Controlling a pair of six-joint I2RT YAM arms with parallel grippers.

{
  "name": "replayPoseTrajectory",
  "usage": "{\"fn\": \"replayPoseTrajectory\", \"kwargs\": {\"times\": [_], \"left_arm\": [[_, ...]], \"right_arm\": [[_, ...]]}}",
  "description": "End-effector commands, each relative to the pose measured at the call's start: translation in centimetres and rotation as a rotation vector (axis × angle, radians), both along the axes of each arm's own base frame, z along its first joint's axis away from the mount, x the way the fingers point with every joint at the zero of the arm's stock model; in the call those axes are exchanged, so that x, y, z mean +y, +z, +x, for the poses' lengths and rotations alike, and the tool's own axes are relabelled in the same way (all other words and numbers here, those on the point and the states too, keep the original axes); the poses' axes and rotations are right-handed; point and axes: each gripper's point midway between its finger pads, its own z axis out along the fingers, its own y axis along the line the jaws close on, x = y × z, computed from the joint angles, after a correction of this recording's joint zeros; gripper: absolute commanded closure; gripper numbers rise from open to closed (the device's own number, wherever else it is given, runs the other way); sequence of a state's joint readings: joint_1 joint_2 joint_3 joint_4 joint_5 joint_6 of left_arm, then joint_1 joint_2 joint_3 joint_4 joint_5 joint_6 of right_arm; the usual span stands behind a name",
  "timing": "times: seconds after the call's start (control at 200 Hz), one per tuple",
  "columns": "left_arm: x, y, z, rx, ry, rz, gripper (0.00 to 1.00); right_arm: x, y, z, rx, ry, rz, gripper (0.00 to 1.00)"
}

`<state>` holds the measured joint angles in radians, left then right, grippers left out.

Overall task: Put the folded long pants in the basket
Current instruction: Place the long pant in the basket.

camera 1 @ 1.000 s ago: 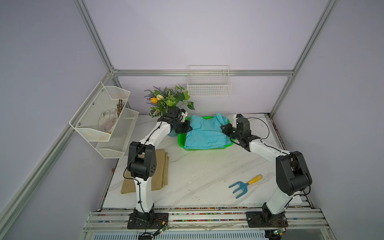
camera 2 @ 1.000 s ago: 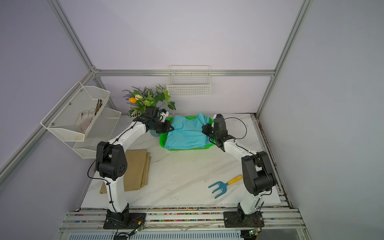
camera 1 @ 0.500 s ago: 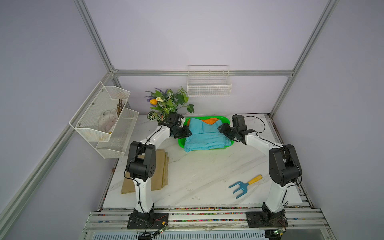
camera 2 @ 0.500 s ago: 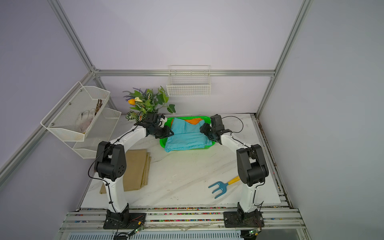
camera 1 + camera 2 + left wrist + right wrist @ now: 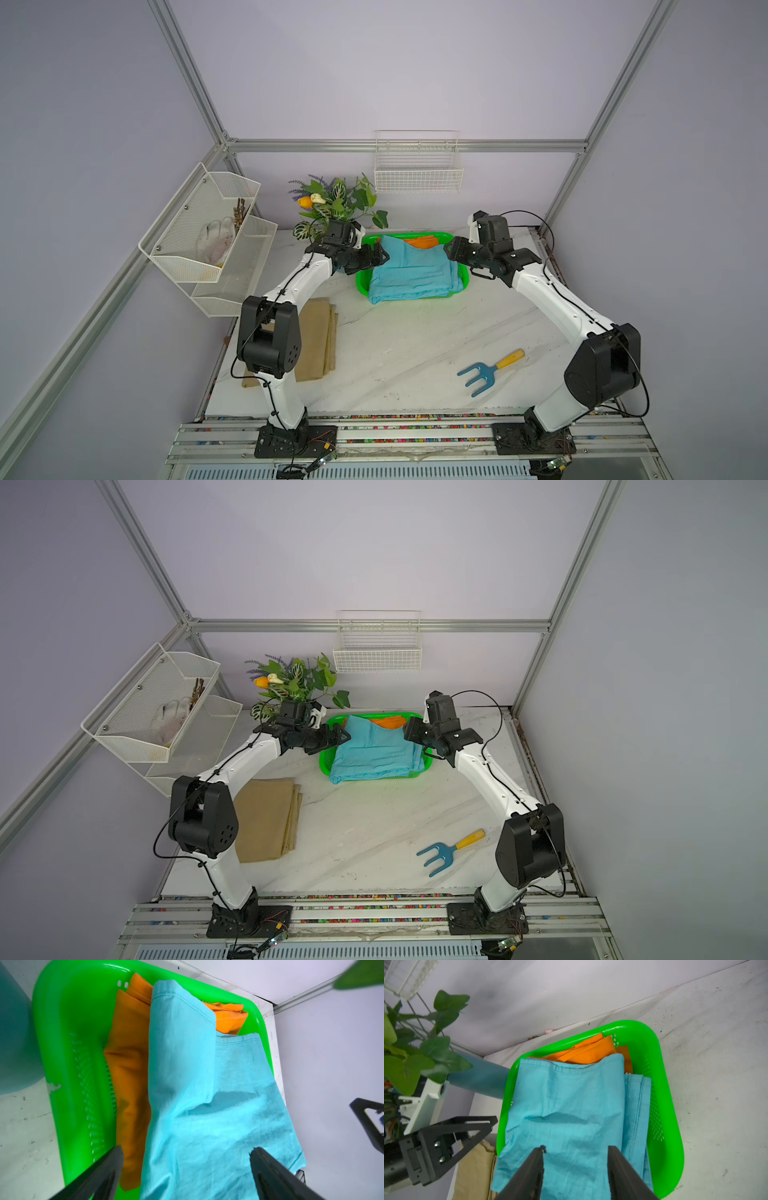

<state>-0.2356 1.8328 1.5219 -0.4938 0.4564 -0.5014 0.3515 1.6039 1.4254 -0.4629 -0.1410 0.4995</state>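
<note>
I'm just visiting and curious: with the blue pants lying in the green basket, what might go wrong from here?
The light blue pants hang over the near rim of the basket, so they might slip out. The open left tool and right tool sit close to the cloth; pulling back could snag it. The tan pants lie on the table; the uneven pile over the orange pants may not seat them well.

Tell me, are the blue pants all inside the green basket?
Not quite. The light blue pants lie in the basket, but one corner spills over its near rim.
</note>
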Motion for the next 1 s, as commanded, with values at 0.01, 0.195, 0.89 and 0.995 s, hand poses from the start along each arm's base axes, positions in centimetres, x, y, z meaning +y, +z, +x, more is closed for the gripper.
{"fn": "replayPoseTrajectory", "kwargs": {"times": [0.01,0.195,0.89,0.995], "left_arm": [[-0.6,1.4,-0.6,-0.034,-0.013,-0.062,0.00],[-0.7,1.1,-2.2,-0.030,-0.020,-0.090,0.00],[0.5,6.8,-5.9,-0.137,0.017,-0.160,0.00],[1.4,6.4,-5.9,-0.125,0.053,-0.164,0.00]], "right_arm": [[1.9,-4.5,-3.5,0.136,0.084,-0.087,0.49],[4.9,-7.2,-5.4,0.197,0.148,-0.100,0.51],[5.4,-16.4,1.4,0.324,0.095,-0.337,0.55],[5.4,-17.5,1.4,0.339,0.103,-0.357,0.55]]}}
